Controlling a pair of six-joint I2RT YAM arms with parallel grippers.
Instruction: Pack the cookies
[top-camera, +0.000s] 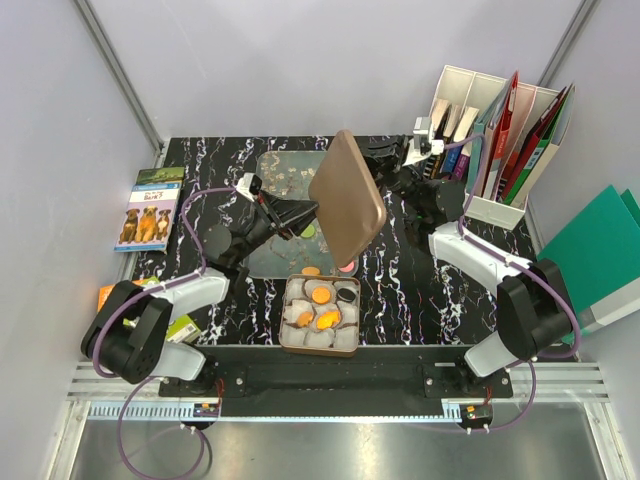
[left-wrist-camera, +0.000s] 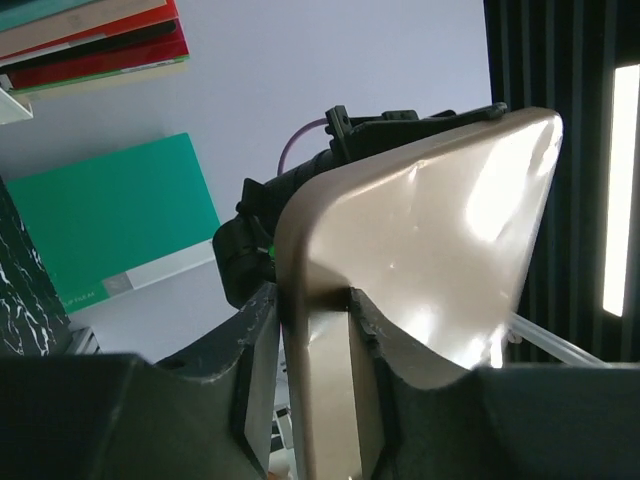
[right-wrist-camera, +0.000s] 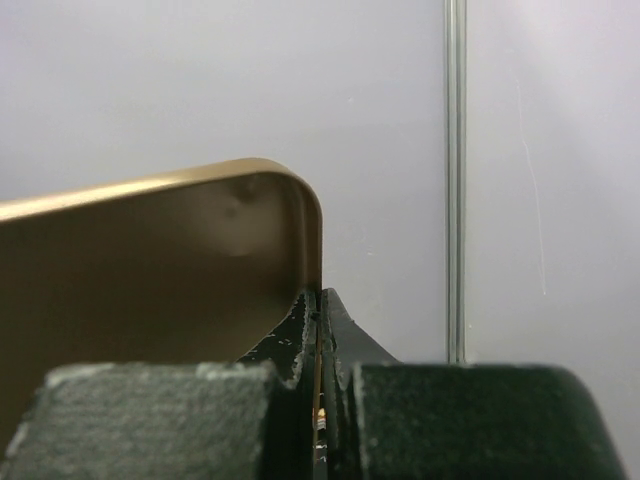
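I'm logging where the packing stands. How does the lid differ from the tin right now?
The lid is held up in the air, tilted on edge, by the left gripper and right gripper; the tin lies flat on the table. The lid shows a bare brown face; the tin holds paper cups and cookies. Both are brownish rounded rectangles.

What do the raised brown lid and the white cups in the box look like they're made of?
The lid is probably thin sheet metal with a satin bronze finish: sharp glare, a small dent, a rolled rim. The cups are likely paper, matte white, with crinkled, pleated walls.
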